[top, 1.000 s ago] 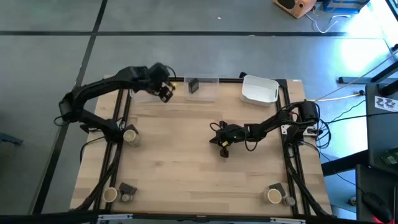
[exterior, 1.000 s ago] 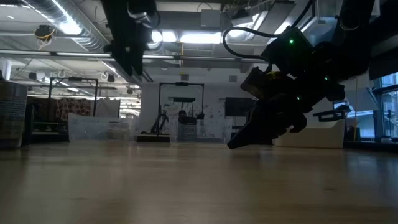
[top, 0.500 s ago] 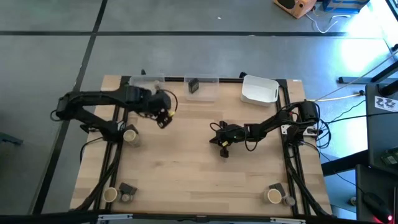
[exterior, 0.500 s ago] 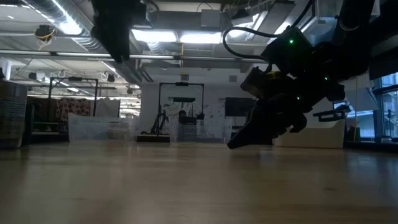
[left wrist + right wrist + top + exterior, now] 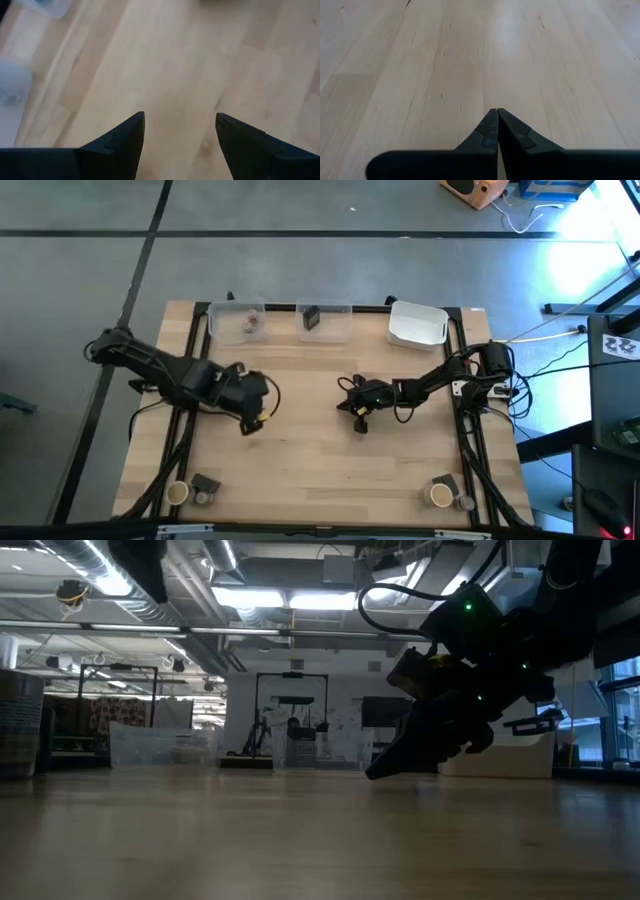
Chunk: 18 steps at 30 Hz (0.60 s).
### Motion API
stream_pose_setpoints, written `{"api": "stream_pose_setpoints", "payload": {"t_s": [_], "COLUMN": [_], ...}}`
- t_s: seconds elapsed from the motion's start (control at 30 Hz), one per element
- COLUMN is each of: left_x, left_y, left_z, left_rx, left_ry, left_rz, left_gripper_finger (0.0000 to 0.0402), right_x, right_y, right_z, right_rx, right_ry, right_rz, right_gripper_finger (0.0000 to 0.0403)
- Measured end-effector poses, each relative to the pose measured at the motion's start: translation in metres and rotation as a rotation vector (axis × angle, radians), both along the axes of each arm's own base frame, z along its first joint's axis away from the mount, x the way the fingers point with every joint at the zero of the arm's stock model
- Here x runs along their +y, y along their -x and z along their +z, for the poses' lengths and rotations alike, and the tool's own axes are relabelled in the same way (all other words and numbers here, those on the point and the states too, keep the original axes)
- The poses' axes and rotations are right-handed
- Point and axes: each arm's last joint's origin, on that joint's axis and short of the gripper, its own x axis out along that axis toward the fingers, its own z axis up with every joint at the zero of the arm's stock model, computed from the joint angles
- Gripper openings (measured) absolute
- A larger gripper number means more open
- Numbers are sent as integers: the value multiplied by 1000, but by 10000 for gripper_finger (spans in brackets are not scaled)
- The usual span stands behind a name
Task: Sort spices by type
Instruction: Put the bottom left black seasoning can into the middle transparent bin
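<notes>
Hovering over the left-middle of the wooden table (image 5: 300, 450), the left gripper (image 5: 250, 423) has its fingers spread and nothing between them — bare boards show in the gap in its wrist view. The right gripper (image 5: 359, 416) rests near the table's centre with fingers pressed together, empty. Spices are scattered: a brownish-pink jar (image 5: 251, 322) sits in the left clear tub (image 5: 237, 321) at the far edge, a dark grey block (image 5: 311, 317) in the middle clear tub (image 5: 324, 322), and more wait at the near corners — a tan cylinder (image 5: 177, 493) beside a grey block (image 5: 207, 482) on the left, another tan cylinder (image 5: 440, 495) on the right. The white tub (image 5: 416, 325) looks empty from above. My guess is the left arm fetches next; it would do well to drop straight over one container, clear of its neighbour, and close squarely round its sides. No label or writing is readable anywhere.
</notes>
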Motion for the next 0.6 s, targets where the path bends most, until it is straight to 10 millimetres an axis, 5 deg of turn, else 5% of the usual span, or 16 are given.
{"api": "stream_pose_setpoints", "payload": {"t_s": [0.2,0.6], "left_x": [-9,2], "left_y": [3,-26], "left_z": [0,2], "left_rx": [-1,-117], "left_ry": [-18,-65], "left_rz": [-64,-202], "left_gripper_finger": [226,254], "right_x": [0,0], "right_y": [0,0], "right_z": [0,0], "right_rx": [-2,0], "right_ry": [6,1], "right_rz": [-9,-12], "right_gripper_finger": [11,11]}}
